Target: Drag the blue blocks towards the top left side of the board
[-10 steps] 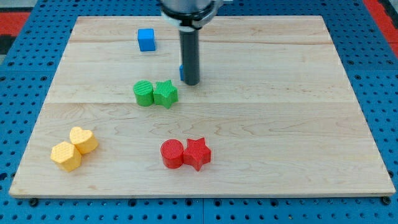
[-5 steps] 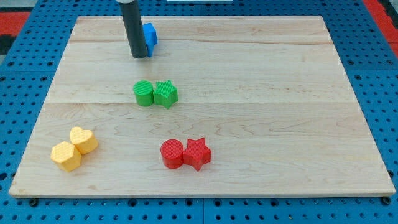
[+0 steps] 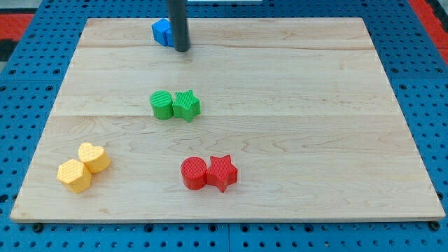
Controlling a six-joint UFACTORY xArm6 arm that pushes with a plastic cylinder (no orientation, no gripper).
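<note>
My tip, the lower end of the straight dark rod, rests on the pale wooden table at its far edge, left of centre. There is no hand on this arm (only the rod), so nothing spreads, presses together or pinches. Just left of the rod and partly hidden behind it sits a blue plastic block, whose shape I cannot make out fully because the rod covers its right side; it looks to be touching the rod. Two blue pieces can be told apart here: this one and, just left of it, a blue cube.

Nearer and well apart from my tip, a green ribbed cylinder and a green star block stand side by side, touching, around the middle of the table's left half. Nearer still, a red cylinder touches a red star block close to the near edge. At the near left corner a yellow heart block presses against a yellow hexagonal block. Around the table lies a blue perforated mat.
</note>
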